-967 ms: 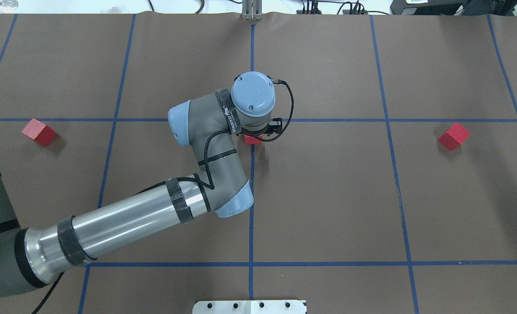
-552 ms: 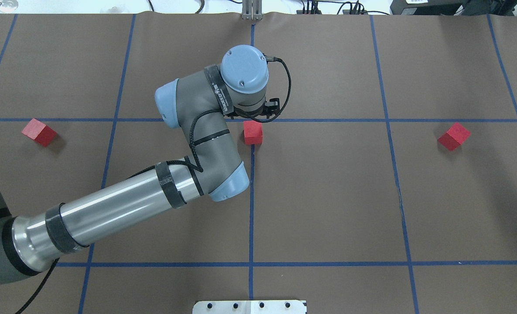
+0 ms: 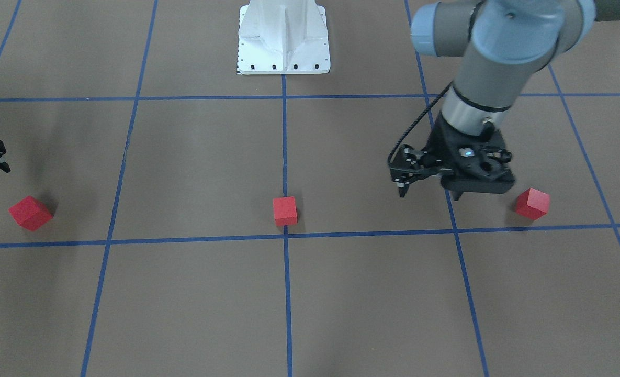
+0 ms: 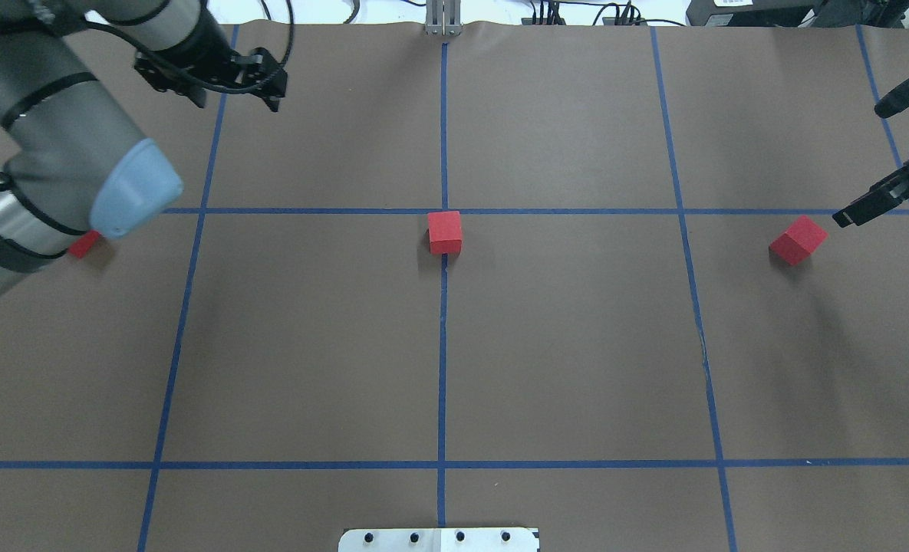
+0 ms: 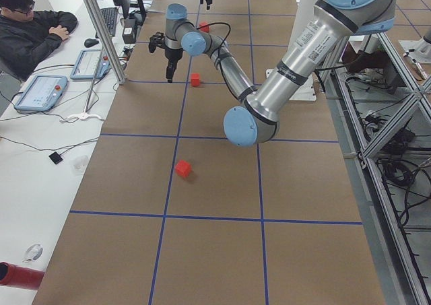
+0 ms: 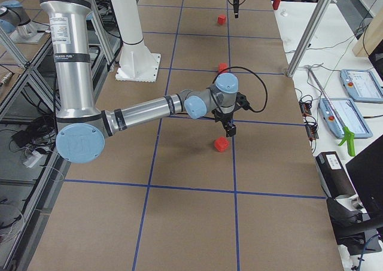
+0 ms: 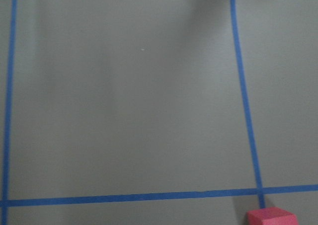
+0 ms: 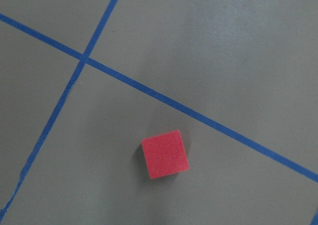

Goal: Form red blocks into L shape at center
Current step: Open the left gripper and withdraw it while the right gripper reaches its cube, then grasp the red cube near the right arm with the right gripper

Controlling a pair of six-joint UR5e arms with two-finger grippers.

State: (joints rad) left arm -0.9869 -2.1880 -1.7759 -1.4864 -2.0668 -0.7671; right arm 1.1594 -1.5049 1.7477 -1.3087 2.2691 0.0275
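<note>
One red block (image 4: 444, 232) sits on the brown table just on the robot's side of the center (image 4: 444, 211), the blue tape crossing, with no gripper touching it. A second red block (image 4: 798, 240) lies far right, under my right gripper (image 4: 862, 162), which hovers open above and beside it; the right wrist view shows this block (image 8: 165, 154) alone. The third red block (image 3: 532, 203) lies far left, mostly hidden by my left elbow in the overhead view. My left gripper (image 3: 430, 195) hangs open and empty above the table, between this block and the center block (image 3: 284, 210).
The white robot base plate (image 4: 439, 539) sits at the table's near edge. A metal post (image 4: 442, 19) and cables stand at the far edge. A seated person (image 5: 30, 32) and tablets are at a side desk beyond the table.
My left arm has lifted off the center block and swung far to the left, leaving the block at the crossing. My right gripper has come into view at the right edge.
</note>
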